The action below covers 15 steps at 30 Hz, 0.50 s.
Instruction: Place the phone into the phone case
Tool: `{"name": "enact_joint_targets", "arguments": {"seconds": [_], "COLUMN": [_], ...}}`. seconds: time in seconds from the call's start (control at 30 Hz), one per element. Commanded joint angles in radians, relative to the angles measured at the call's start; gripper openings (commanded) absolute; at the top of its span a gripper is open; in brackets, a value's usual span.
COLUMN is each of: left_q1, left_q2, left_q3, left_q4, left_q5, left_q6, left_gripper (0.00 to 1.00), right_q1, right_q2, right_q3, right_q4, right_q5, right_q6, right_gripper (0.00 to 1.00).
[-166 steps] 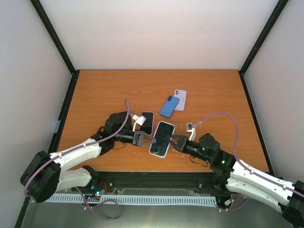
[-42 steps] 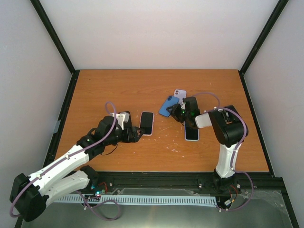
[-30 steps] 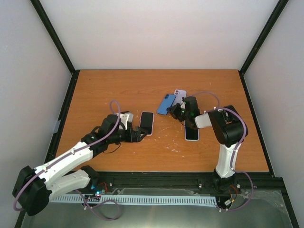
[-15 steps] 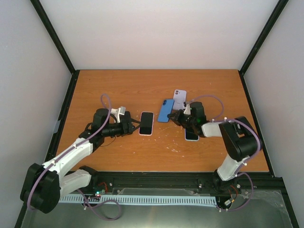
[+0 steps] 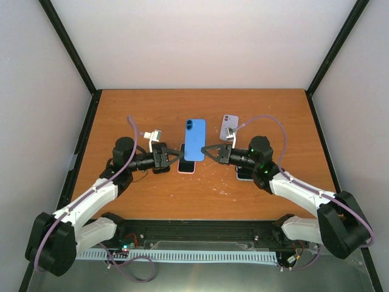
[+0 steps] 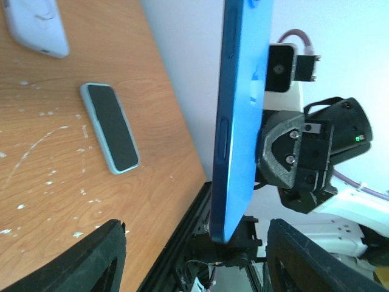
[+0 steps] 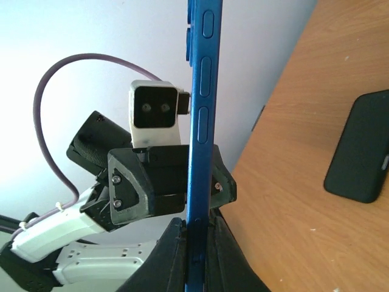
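Orange-brown desk (image 5: 134,109) and white walls frame the blue phone (image 5: 194,140), which is raised between both arms with its camera side up. To hand it over well, I judge my left claw (image 5: 177,156) should close squarely on the flat faces before the other lets go. The right claw (image 5: 205,151) is clenched on the phone's near end, while the left is released, its fingers straddling the phone without touching it.

The blue phone (image 5: 194,139) is a bright, even blue. Just right of it lies a pale lilac phone (image 5: 229,127); under its lower end is a black-screened phone (image 5: 186,165) rimmed pinkish white. The bench (image 5: 134,115) is orange-brown wood (flecked white near the blue phone). The left pincer (image 5: 173,159) and right pincer (image 5: 205,152) are black.
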Motion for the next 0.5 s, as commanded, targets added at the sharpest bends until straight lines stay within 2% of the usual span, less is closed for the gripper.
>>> {"name": "enact_joint_targets", "arguments": {"seconds": [0.0,0.27,0.37,0.47], "left_q1": [0.005,0.005,0.005,0.005], "left_q2": [-0.053,-0.063,-0.064,-0.075], "left_q3": [-0.004,-0.034,-0.057,-0.069], "left_q4": [0.113,0.192,0.237,0.24], "left_q5": [0.07,0.07,0.07,0.061], "left_q6": [-0.028,-0.068,-0.088,-0.09], "left_gripper": [0.64,0.45,0.28,0.16], "right_q1": [0.039,0.104,0.114,0.114], "right_q2": [-0.034,-0.029,-0.023,-0.021], "right_q3": [0.001,0.011,0.014,0.013], "right_q4": [0.092,0.136,0.124,0.088], "right_q5": [-0.018,0.003,0.014,0.022], "right_q6": [0.049,0.088,0.08,0.062], "right_gripper": [0.03,0.03,0.03,0.03]}}
